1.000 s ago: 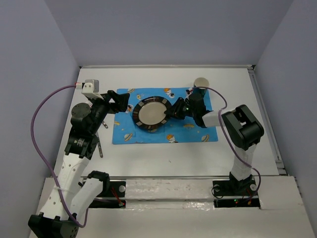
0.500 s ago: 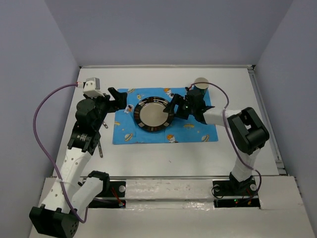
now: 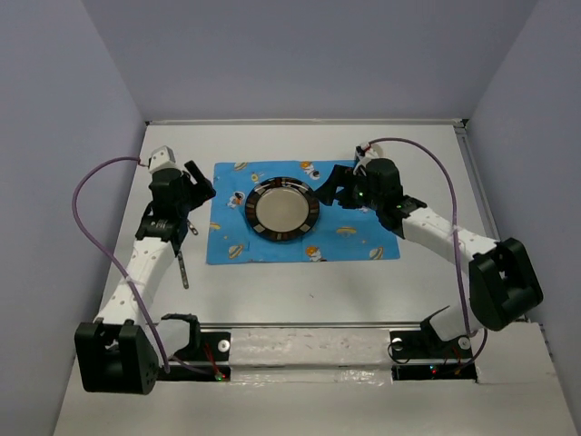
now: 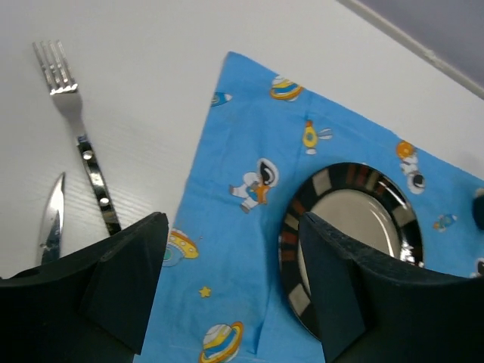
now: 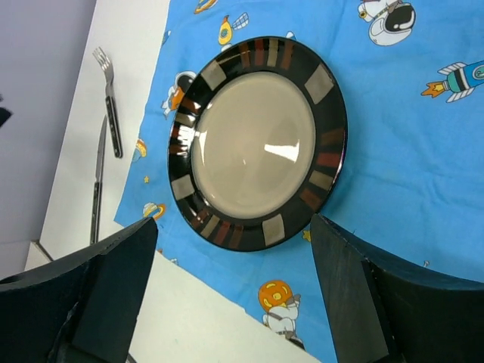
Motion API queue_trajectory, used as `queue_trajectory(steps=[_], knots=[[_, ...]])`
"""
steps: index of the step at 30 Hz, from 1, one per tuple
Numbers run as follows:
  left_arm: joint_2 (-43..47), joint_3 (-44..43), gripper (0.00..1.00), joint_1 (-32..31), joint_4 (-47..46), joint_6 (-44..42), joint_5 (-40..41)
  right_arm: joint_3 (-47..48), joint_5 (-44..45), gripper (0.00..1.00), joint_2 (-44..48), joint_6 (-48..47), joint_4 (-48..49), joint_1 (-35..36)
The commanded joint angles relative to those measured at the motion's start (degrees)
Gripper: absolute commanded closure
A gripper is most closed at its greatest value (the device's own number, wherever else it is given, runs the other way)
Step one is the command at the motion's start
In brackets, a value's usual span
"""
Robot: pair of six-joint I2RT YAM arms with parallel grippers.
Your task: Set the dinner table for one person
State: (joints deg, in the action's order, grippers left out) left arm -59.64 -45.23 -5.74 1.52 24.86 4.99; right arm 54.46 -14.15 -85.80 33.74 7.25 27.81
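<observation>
Both arms have spread outward since a second ago, and each claw has drawn back a little from the plate point(image 3: 281, 211) it was crowding. The left claw point(image 3: 201, 182) hangs over the left edge of the blue cartoon mat point(image 3: 363, 241), its fingers point(image 4: 121, 280) spread wide and released, with nothing between them. The right claw point(image 3: 331, 186) hovers just off the plate's right rim, also released; its wrist view shows the two fingers point(image 5: 340, 287) far apart with the plate below the gap.

The plate, with a dark rim of coloured blocks and a pale centre, sits flat on the mat, a bit left of the mat's middle. The mat lies on the white table point(image 3: 300, 282), which fills the floor of the booth, with the arm bases at its near edge. A fork point(image 4: 76, 113) and a knife point(image 4: 51, 219) lie on bare tabletop just left of the mat, close together and roughly in line, the knife nearer the bases.
</observation>
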Motion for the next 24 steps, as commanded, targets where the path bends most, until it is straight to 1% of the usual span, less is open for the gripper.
queue_trajectory(steps=[1,2,5,9,12,14,16,17,23,24], knots=[[-5.6,1.0,0.22,7.2,-0.6,2.5,1.3,-3.2,-0.2,0.14,6.3,-4.4,-1.4,0.3],[-6.8,1.0,0.24,8.5,-1.0,2.6,0.5,-3.7,-0.3,0.14,7.4,-4.3,-1.4,0.3],[-11.3,0.3,0.27,11.3,-1.2,2.3,0.1,-5.1,-0.6,0.17,9.5,-4.1,-0.9,0.3],[-17.1,-1.6,0.3,11.7,-1.1,1.0,1.9,-5.9,-1.5,0.19,9.5,-3.8,-0.3,0.3],[-21.0,-2.4,0.32,12.3,-1.1,0.9,1.3,-5.9,-2.3,0.19,9.2,-3.3,0.6,0.3],[-22.5,-2.7,0.36,12.9,-1.2,1.1,0.4,-5.9,-3.3,0.2,8.8,-3.0,0.9,0.3],[-24.2,-3.0,0.37,13.7,-1.1,1.0,0.5,-6.1,-3.8,0.2,8.9,-2.7,1.4,0.3],[-24.7,-3.2,0.39,13.8,-1.1,0.9,0.7,-6.3,-3.8,0.2,9.1,-2.6,1.5,0.3],[-30.4,-6.8,0.42,14.0,-0.8,0.0,3.8,-6.7,-3.4,0.21,9.9,-2.4,1.8,0.3],[-32.2,-7.2,0.45,14.0,-0.9,-0.2,3.8,-6.8,-3.3,0.21,10.0,-2.4,1.8,0.3]])
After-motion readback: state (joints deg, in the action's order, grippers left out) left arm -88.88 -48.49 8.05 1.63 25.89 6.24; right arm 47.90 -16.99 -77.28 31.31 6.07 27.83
